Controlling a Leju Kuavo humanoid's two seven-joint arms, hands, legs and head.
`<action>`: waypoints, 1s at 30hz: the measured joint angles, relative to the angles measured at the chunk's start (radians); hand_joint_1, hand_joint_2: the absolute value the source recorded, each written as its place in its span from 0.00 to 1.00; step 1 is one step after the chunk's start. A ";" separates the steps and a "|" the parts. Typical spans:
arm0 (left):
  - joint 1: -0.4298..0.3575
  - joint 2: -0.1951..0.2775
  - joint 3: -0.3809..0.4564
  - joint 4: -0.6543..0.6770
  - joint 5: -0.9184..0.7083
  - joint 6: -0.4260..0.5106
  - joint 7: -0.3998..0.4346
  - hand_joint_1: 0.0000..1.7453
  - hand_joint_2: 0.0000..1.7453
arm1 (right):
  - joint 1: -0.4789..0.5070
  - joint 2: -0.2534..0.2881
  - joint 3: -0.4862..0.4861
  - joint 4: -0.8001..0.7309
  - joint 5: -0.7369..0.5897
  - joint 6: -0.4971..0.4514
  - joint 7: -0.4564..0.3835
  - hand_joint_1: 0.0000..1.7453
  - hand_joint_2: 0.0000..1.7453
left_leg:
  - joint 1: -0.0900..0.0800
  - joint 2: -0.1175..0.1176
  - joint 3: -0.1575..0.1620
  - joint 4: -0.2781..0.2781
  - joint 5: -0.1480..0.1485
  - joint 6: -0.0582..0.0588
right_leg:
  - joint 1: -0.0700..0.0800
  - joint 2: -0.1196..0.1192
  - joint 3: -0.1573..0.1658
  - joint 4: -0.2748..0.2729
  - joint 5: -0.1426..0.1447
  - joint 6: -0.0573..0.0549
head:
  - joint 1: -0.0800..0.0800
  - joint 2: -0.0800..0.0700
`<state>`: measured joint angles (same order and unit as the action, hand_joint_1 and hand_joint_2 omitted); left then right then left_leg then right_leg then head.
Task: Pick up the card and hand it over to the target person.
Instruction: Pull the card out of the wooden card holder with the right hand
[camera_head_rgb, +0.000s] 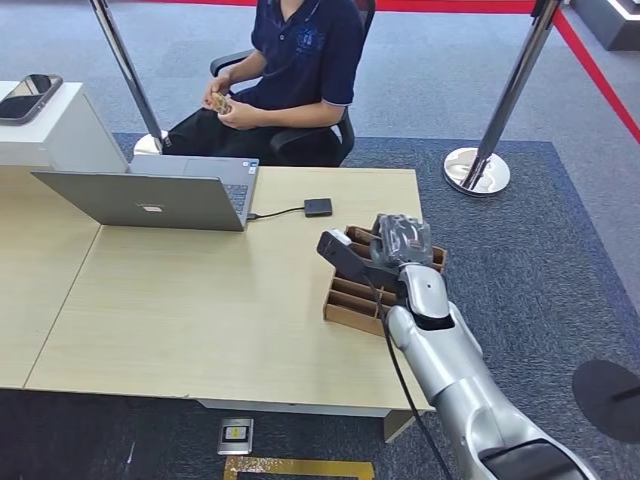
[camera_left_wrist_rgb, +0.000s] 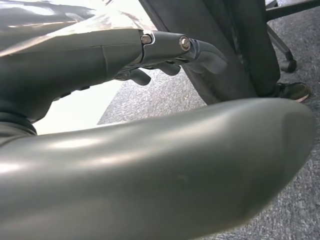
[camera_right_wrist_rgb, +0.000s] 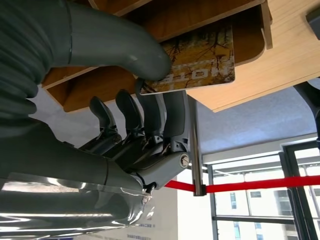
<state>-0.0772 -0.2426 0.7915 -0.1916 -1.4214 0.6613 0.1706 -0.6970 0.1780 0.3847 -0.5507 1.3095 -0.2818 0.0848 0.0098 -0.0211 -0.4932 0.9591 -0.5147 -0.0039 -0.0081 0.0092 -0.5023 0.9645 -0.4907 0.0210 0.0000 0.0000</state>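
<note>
Over the wooden rack (camera_head_rgb: 349, 300), the right hand (camera_right_wrist_rgb: 151, 120) pinches a card (camera_right_wrist_rgb: 200, 62) lettered "HOTEL"; left hand (camera_left_wrist_rgb: 177, 55) empty, fingers apart

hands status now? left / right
Left hand: holds nothing, fingers extended and apart, beside the robot's body.
Right hand: pinches the card between thumb and fingers, at the wooden card holder.

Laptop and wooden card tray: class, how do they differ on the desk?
The laptop is grey and sits open on the left near the seated person; the wooden card tray is brown, slotted, on the right under the right hand. Both rest on the desk.
</note>
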 joint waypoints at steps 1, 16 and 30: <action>0.000 0.000 0.001 0.000 0.001 0.000 0.000 0.00 0.00 | 0.002 0.000 0.002 -0.006 0.001 -0.002 -0.003 0.80 1.00 | 0.000 0.000 0.000 0.000 0.000 0.000 | 0.000 0.000 0.000 0.000 0.000 0.000 | 0.000 0.000; -0.001 0.001 0.004 0.000 0.011 0.008 0.001 0.00 0.00 | 0.162 -0.056 0.108 -0.461 0.028 0.012 -0.007 0.75 1.00 | 0.000 -0.001 0.000 0.000 0.000 0.000 | 0.000 -0.001 0.001 -0.001 0.000 0.000 | 0.000 0.000; -0.002 0.004 -0.005 -0.001 -0.009 0.004 0.013 0.00 0.00 | 0.059 -0.002 0.098 -0.353 -0.098 0.059 -0.027 0.74 1.00 | 0.000 0.001 0.000 0.000 0.000 0.000 | 0.000 0.001 -0.001 0.000 0.000 0.000 | 0.000 0.000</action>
<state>-0.0789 -0.2383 0.7866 -0.1924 -1.4304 0.6657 0.1837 -0.6384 0.1763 0.4830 -0.9032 1.2117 -0.2231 0.0581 0.0098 -0.0198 -0.4933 0.9590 -0.5150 -0.0040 -0.0080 0.0105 -0.5029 0.9645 -0.4906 0.0210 0.0000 0.0000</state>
